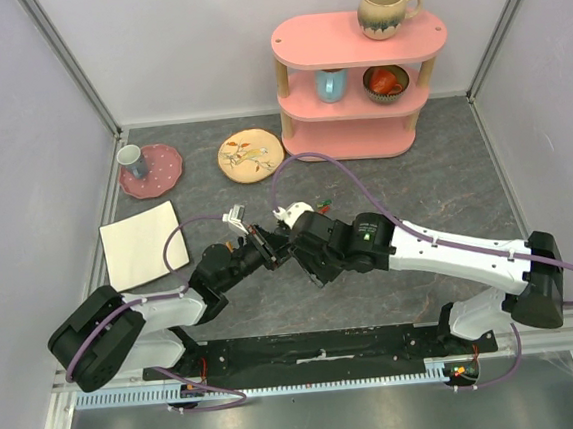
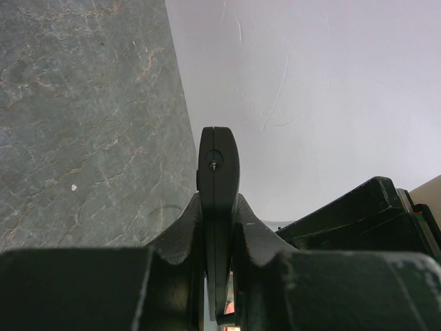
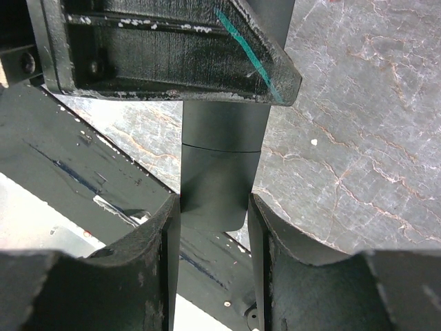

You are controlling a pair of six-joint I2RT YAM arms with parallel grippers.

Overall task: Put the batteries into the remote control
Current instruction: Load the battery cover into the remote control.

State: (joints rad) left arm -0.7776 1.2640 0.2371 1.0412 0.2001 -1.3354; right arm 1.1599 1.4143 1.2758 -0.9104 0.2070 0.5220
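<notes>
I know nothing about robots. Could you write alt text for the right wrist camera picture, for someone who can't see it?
A slim black remote is gripped in the right claw, seen close up from just behind it. The left claw clamps across the remote's far end, with a grey marbled table beyond.

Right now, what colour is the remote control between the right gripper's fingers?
Matte black: the remote control shows clearest in the right wrist view.
</notes>
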